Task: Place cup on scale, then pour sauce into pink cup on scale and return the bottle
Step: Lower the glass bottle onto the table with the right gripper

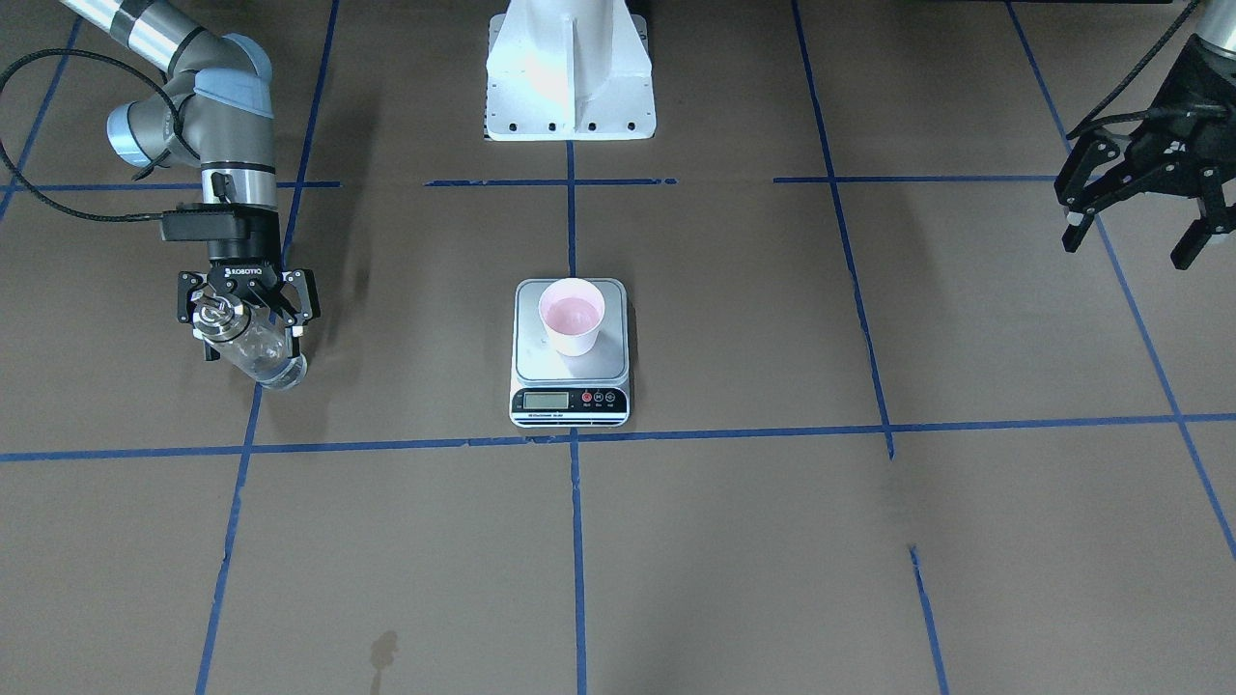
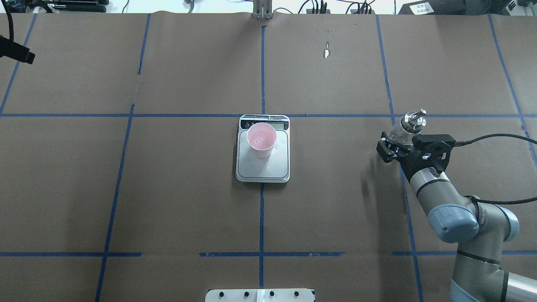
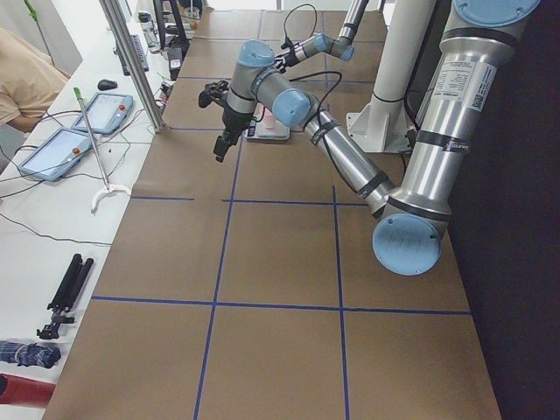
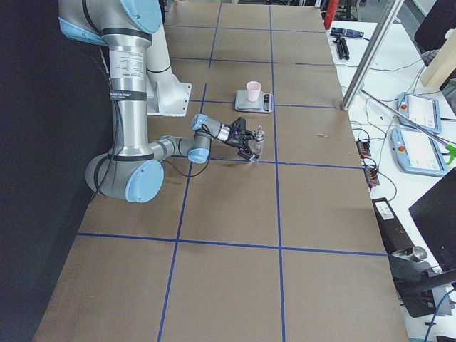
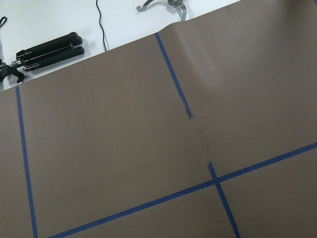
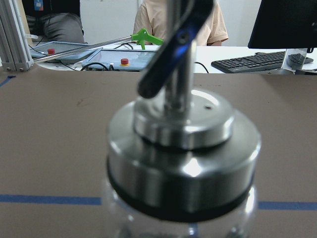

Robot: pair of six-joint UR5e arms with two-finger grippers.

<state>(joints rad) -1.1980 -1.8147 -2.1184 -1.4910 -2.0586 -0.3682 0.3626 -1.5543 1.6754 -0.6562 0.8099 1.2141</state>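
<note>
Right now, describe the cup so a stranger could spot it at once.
A grey scale lies at the table's centre. The cup stands upright on its platform. It is small, pink inside, handleless, unlike the glass bottle off to the side.

**Right arm:** folded low, forearm roughly level, wrist reaching forward. The right end effector is open sideways around the bottle.

**Left arm:** stretched out, wrist turned downward. The left end effector has its fingers spread apart.
</note>
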